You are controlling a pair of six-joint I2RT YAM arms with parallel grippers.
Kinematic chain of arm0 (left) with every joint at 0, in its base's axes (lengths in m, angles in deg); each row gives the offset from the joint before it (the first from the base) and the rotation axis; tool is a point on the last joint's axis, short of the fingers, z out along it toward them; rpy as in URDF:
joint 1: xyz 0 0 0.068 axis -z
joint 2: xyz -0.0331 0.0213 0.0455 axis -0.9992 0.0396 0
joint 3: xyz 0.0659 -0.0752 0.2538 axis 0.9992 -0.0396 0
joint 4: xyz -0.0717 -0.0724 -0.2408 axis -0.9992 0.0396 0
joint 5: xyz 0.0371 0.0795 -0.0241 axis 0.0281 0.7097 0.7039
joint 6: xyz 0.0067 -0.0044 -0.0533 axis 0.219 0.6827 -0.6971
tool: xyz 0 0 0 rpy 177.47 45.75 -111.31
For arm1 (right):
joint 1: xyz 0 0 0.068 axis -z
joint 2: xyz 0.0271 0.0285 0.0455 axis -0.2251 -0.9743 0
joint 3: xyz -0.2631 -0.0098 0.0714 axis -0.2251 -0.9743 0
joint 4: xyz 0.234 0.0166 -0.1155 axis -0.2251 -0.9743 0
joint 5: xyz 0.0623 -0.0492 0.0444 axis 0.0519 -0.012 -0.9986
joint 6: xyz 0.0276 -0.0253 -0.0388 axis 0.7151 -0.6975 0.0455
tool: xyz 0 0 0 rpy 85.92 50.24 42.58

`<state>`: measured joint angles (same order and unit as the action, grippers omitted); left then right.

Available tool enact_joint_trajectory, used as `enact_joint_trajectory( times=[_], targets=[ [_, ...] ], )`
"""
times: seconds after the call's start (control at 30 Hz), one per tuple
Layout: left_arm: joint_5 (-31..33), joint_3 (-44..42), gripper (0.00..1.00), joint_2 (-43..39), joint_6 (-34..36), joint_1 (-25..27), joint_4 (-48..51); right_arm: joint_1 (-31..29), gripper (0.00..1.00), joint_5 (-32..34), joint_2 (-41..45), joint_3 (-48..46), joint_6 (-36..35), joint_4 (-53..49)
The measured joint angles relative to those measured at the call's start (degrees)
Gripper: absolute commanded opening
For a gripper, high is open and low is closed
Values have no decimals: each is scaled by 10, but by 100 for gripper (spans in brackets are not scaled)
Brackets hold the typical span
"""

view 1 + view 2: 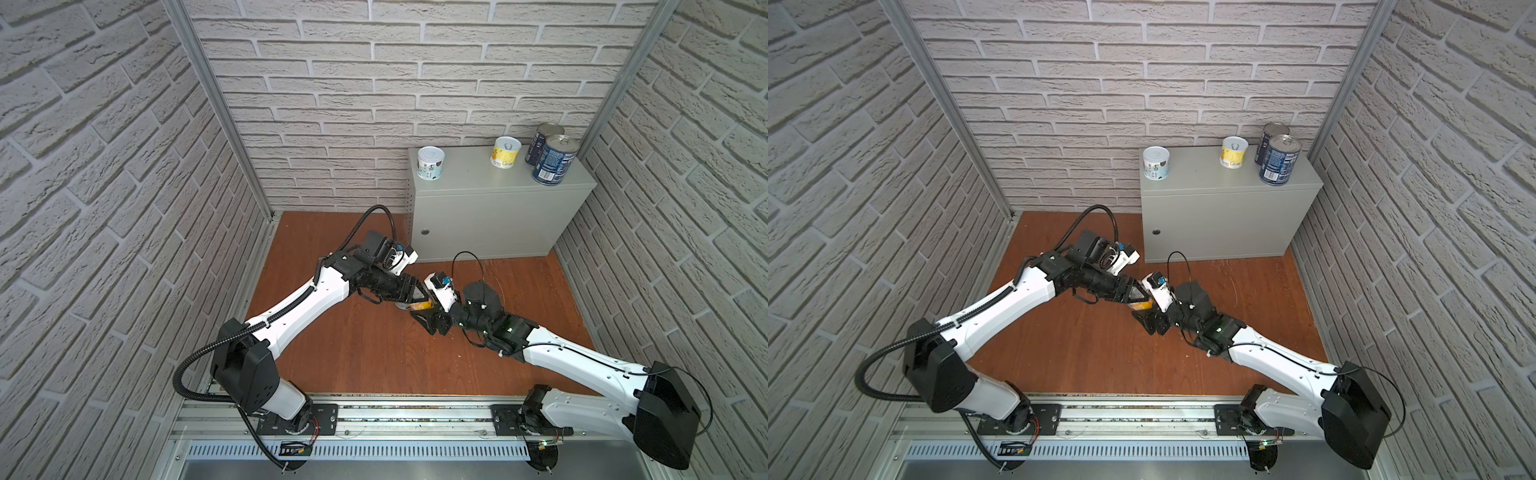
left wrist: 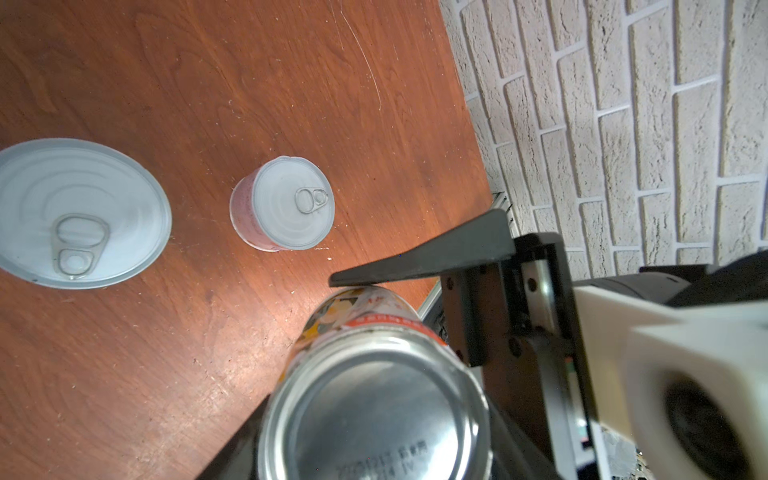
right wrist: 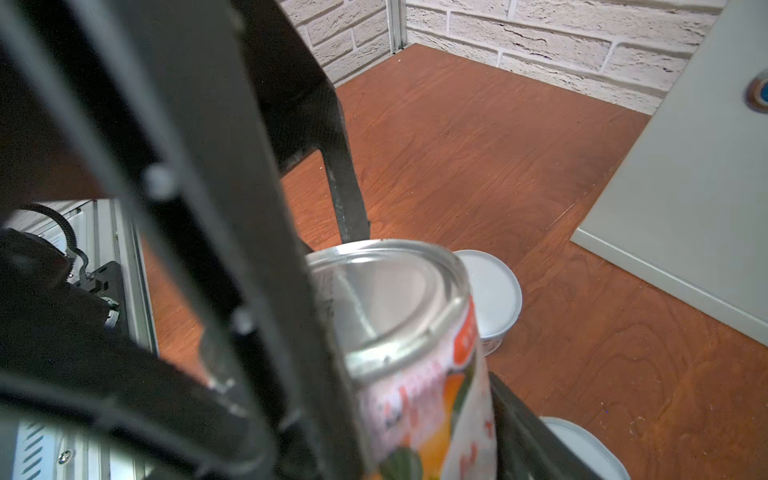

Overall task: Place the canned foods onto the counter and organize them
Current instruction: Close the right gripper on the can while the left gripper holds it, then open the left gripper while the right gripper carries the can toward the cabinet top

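Both arms reach in, wrists nose-to-nose over floor [image 1: 374, 357]. L gripper [image 1: 417, 296] pinches orange can [image 2: 374, 407]. R gripper [image 1: 426, 316] straddles it, can't tell if gripping.

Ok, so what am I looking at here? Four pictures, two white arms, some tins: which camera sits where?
Two robot arms, each ending in a two-fingered gripper. Two pictures look down from overhead; two come from cameras on the wrists. On the grey counter stand a white can, a yellow can, a front blue can and a rear blue can. The left wrist view shows a pink can and a white-lidded can on the wooden floor. In the middle, the left gripper clamps an orange can; the right gripper reaches around it, but whether it grips is unclear.
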<state>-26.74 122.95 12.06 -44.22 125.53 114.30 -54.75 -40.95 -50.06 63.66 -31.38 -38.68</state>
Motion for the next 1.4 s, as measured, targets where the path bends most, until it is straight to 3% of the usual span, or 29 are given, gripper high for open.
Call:
enact_joint_trajectory(
  times=[0.27, 0.4, 0.57, 0.6, 0.63, 1.0, 1.4],
  targets=[
    [-2, 0, 37, 0, -16, -1, -12, -1, 60, 9, 2, -7, 0, 18],
    [-9, -1, 43, 0, -25, -1, -24, -1, 59, 18, 15, -12, 1, 18],
    [-13, -9, 75, 0, -40, -3, -51, -1, 56, 26, 20, -12, 3, 17],
    [-13, -12, 90, 0, -43, -4, -57, -1, 54, 27, 20, -12, 6, 16],
    [-13, -15, 98, 0, -47, -6, -64, -1, 53, 27, 20, -12, 10, 16],
    [-10, -43, 99, -17, -83, -41, -101, -1, 53, 40, 20, -12, 35, 16],
    [52, -89, 98, -126, -93, -139, -154, -1, 52, 86, -10, 32, 64, -14]
  ],
)
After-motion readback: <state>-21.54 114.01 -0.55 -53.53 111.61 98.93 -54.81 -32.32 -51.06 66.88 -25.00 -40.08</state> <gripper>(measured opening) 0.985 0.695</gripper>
